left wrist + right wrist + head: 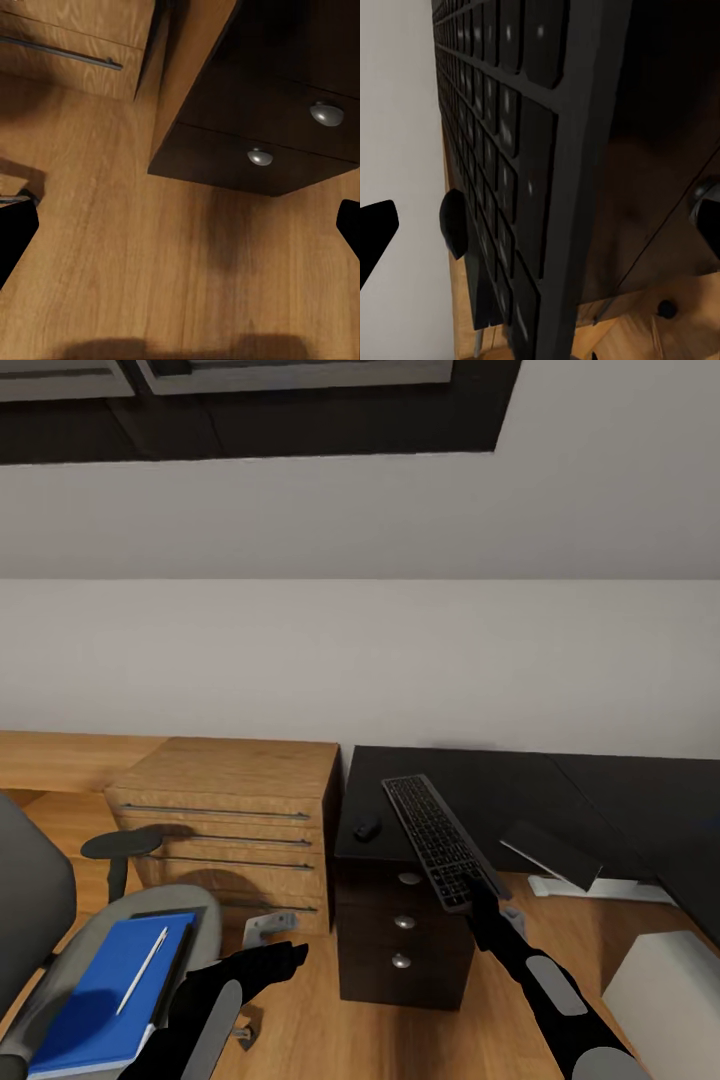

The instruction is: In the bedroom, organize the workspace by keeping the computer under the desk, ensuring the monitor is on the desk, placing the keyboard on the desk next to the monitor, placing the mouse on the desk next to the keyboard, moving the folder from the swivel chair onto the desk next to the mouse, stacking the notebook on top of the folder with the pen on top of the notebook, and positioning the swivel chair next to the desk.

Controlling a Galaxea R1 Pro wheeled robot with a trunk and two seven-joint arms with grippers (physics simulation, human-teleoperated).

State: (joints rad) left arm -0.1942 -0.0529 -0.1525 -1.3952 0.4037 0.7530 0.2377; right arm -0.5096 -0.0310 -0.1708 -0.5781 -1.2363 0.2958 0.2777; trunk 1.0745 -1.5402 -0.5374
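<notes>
R claw [478, 895] pinching the keyboard [440, 840] at its near end; kb is tilted, near end lifted over the table's front edge, far end out over the table [500, 790] top. R wrist cam: key rows [502, 150] fill the frame close-up and edge-on, a black fingertip [371, 232] at each side.

L claw [275, 958] spread, nothing in it, hanging low over the wood floor [300, 1030] in front of the table's drawer unit. L wrist cam: both fingertips [15, 240] wide apart at the frame edges, floor between them, black drawers w/ round silver knobs [327, 113] beyond.

Rel. to table:
- mouse [367, 826], small black, on the top near the wooden-chest end, just beside the kb's far half, not touching as far as I can tell.
- monitor [552, 853] not on top: leaning tilted on the floor under/in front of the table, away from the chest, black face up, pale base part by it.
- computer [665, 985], light grey box, on the floor in front of the table, past the monitor.
- wooden chest [235, 810] w/ bar handles butts against the table's end.
- swivel chair [60, 940] apart from the table, in front of the chest. Seat carries the folder [90, 1000], blue; dark notebook [180, 950] edge shows under/behind it, stack order can't tell; white pen [142, 970] lies on the folder.
</notes>
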